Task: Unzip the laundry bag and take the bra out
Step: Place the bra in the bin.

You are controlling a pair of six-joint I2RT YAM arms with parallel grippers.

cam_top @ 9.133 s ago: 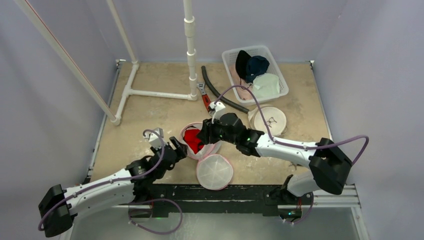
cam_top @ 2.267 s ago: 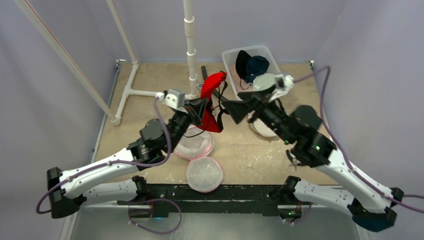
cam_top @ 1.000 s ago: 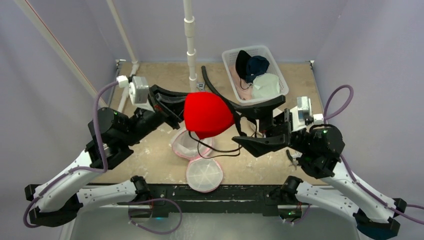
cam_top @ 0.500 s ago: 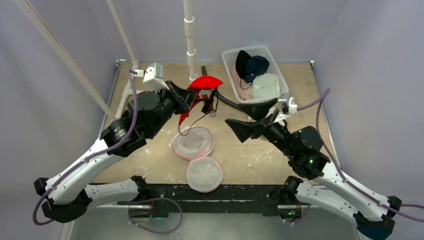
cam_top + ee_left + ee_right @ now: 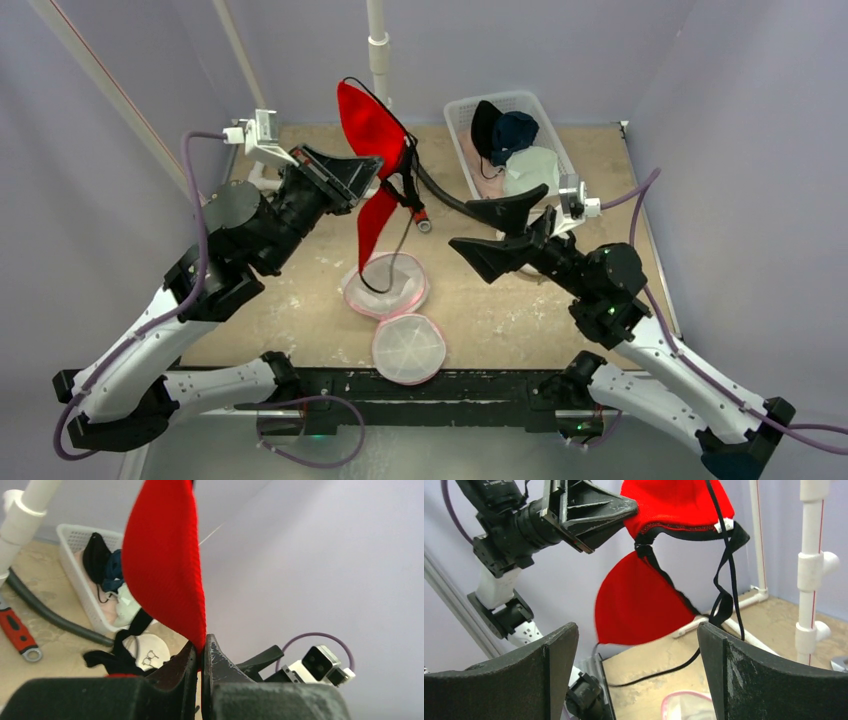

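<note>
Bra (image 5: 366,125) hangs pinched in the closed left hand (image 5: 201,652); the right hand (image 5: 460,226) gapes wide, empty.

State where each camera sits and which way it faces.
Top external: above and behind, looking down; left arm and right arm show.
Left wrist: on the left arm, looking past its shut left end effector at the red bra.
Right wrist: on the right arm, facing the bra through its open right end effector.
Both wrist views share the bra.
</note>
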